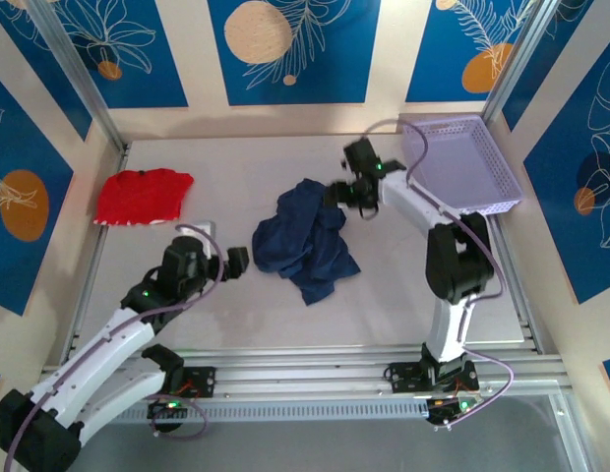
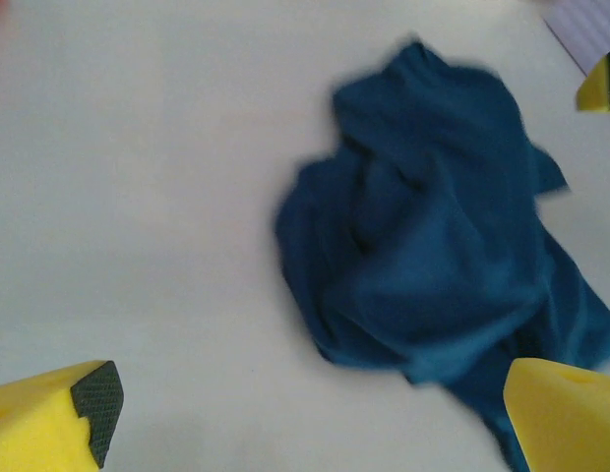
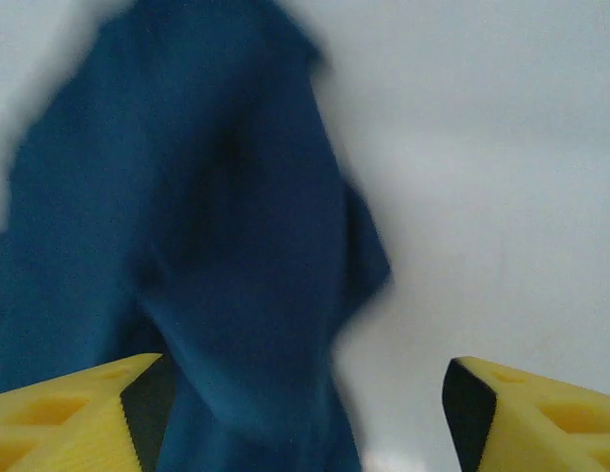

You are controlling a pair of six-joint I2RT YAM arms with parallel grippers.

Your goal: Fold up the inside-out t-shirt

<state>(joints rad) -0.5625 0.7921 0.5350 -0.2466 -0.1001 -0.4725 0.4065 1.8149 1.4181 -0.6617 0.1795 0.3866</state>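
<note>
Yellow fingers [image 3: 69, 413] of the right gripper [image 3: 300, 403] are being held spread wide, nothing clamped, over the inside-out t-shirt [image 1: 305, 241]. Shirt is lying crumpled in a heap, left of and nearer than the basket [image 1: 507, 182]. No fold is being shown; flattening and all folding are judged outstanding. Left gripper [image 1: 231, 264] is being held fully spread, empty, across the shirt from the basket. Red garment [image 1: 143, 195] is lying farthest left of the basket.

The t-shirt [image 1: 305, 241] lies mid-table [image 1: 236, 315], with my left gripper [image 1: 234, 262] just left of it and my right gripper [image 1: 342, 193] at its far right edge. A smaller garment [image 1: 143, 195] lies at the far left, and a basket [image 1: 462, 162] sits at the far right.
</note>
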